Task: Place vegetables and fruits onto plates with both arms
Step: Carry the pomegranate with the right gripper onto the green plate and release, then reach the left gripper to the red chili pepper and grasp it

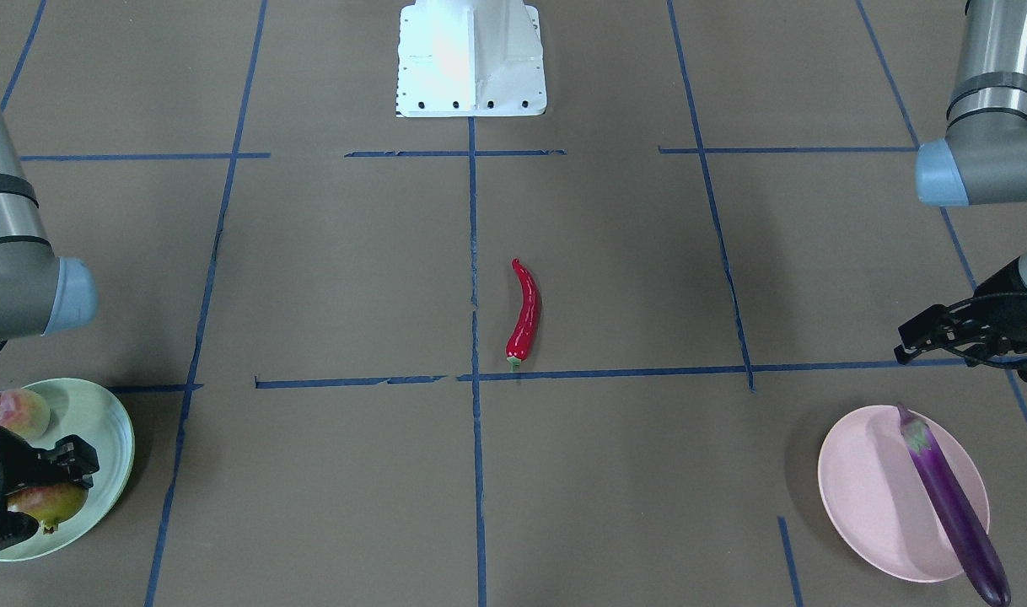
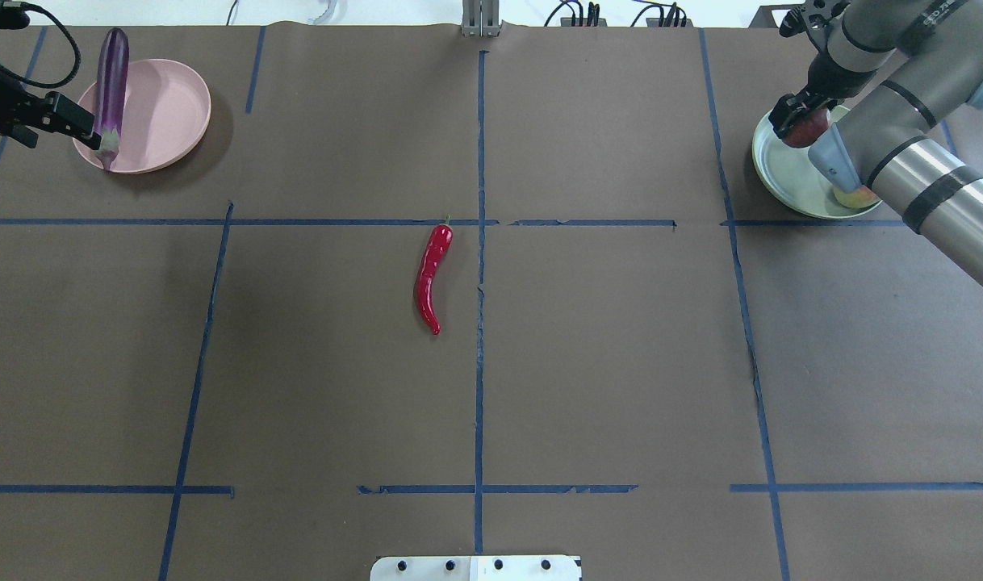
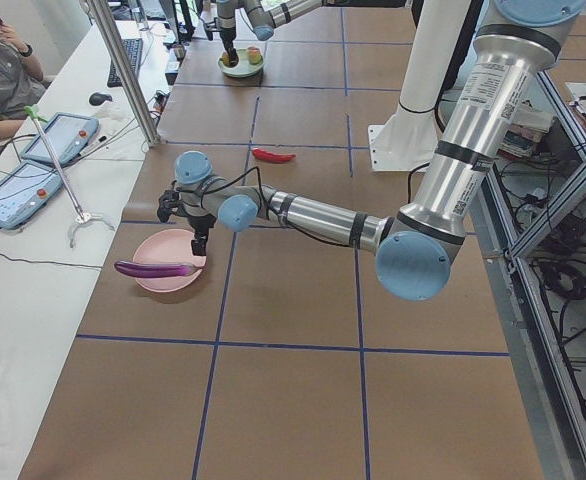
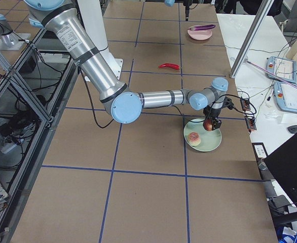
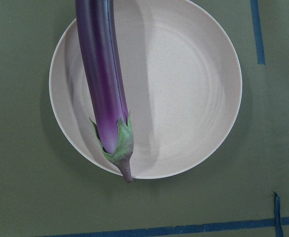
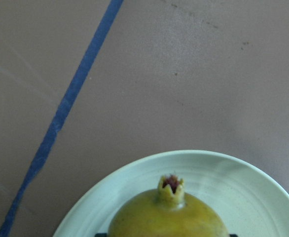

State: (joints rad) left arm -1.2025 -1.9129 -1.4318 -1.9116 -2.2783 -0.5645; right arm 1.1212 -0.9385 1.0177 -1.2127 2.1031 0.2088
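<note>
The purple eggplant [image 1: 952, 506] lies across the pale pink plate [image 1: 868, 489], its tip over the rim; the left wrist view shows the eggplant [image 5: 100, 74] on that plate [image 5: 184, 89]. My left gripper [image 1: 910, 337] hangs open and empty just beside this plate. My right gripper [image 1: 41, 497] is opening around the pomegranate-like fruit [image 1: 50, 504], low over the pale green plate [image 1: 109, 421]. The peach [image 1: 16, 410] rests on that plate. The right wrist view shows the fruit's crown [image 6: 171, 185] over the green plate [image 6: 253, 197]. The red chili pepper [image 1: 525, 314] lies alone mid-table.
The white robot base block [image 1: 471, 59] stands at the table's robot side. Blue tape lines [image 2: 479, 242] grid the brown table. The chili [image 2: 432, 274] lies just beside the centre tape line. A person and tablets [image 3: 63, 140] are at a side bench.
</note>
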